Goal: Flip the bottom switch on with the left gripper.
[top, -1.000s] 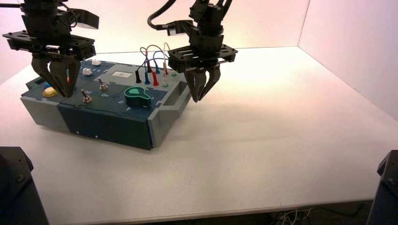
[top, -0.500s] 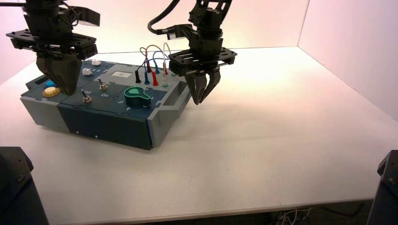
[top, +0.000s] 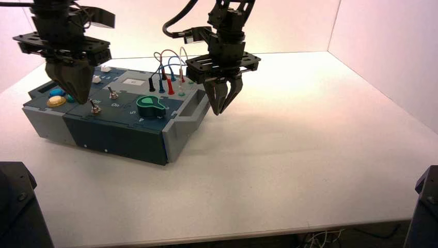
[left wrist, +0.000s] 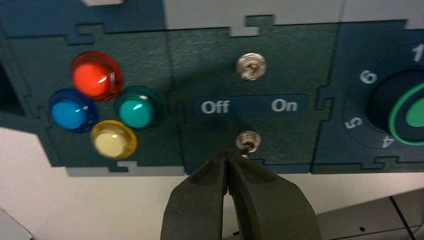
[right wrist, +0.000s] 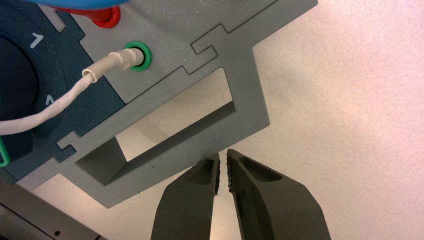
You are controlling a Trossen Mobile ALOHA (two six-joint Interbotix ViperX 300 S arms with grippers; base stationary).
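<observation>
Left hand: the left hand (top: 81, 102) is being held above the box (top: 119, 135), on the "Off" side of the bottom switch; its fingers, seen apart a second ago, are now being kept pressed together, with nothing being gripped.
Shift: the hand is being brought sideways toward the switch, and the yellow button (top: 56, 101) is being left more exposed than before.
Bottom switch: the silver toggle (left wrist: 248, 142) is being seen near the box's front edge, to the right of the yellow button; its lever's position is not being made plain.
Contact: none is being shown; a little space is being left between fingertips and lever in the high view.
Lettering: "Off" (left wrist: 215, 107) and "On" (left wrist: 284, 105) are being shown between the two toggles.
Meaning: a blunt pusher is apparently being formed for a nudge, not a pinch; the flip is still being awaited.
Next: lowering beside the lever, then a push toward "On", is probably being called for.
Risk: the lever may be being overshot if the tips are being kept too high.
Right hand: the right hand (right wrist: 223, 155) is being kept idle beside the box's grey handle (right wrist: 175, 132), fingers nearly together.
</observation>
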